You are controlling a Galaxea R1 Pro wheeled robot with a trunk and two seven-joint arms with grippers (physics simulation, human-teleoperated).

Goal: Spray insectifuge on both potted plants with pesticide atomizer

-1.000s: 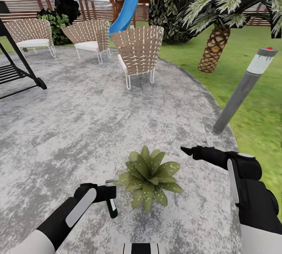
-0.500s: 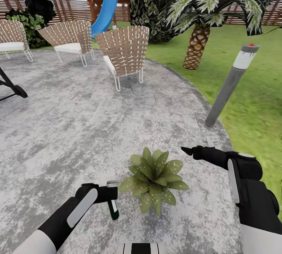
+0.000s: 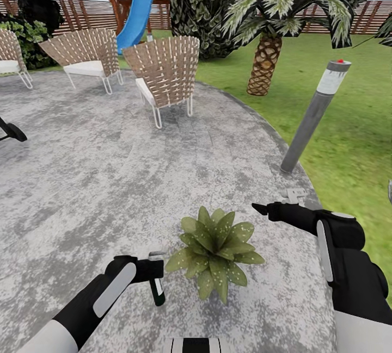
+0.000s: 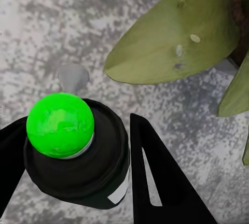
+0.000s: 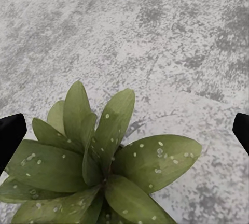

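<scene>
In the head view my left gripper (image 3: 154,271) is shut on the pesticide atomizer (image 3: 157,290), a dark green bottle that hangs down from its whitish trigger head, just left of a potted plant (image 3: 215,252) on the stone patio (image 3: 109,179). The left wrist view shows the bottle (image 4: 78,167) between my black fingers (image 4: 155,177), close to a broad leaf (image 4: 176,42). My right gripper (image 3: 260,210) stands open above and right of the plant; its view looks down on the rosette (image 5: 104,167), whose leaves carry white insectifuge specks (image 5: 150,154). The second potted plant is out of view.
A tilted grey post with a red top (image 3: 310,119) stands at the patio's right edge, with a small whitish object (image 3: 294,196) near its foot. Wicker chairs (image 3: 163,70) sit at the back, a palm (image 3: 265,64) and lawn (image 3: 348,141) to the right, and a blue slide (image 3: 136,10) and a fence behind.
The whole picture has slid left, so the camera has turned right. The plant now sits slightly further right of the held atomizer. Both arms keep their places in the view.
</scene>
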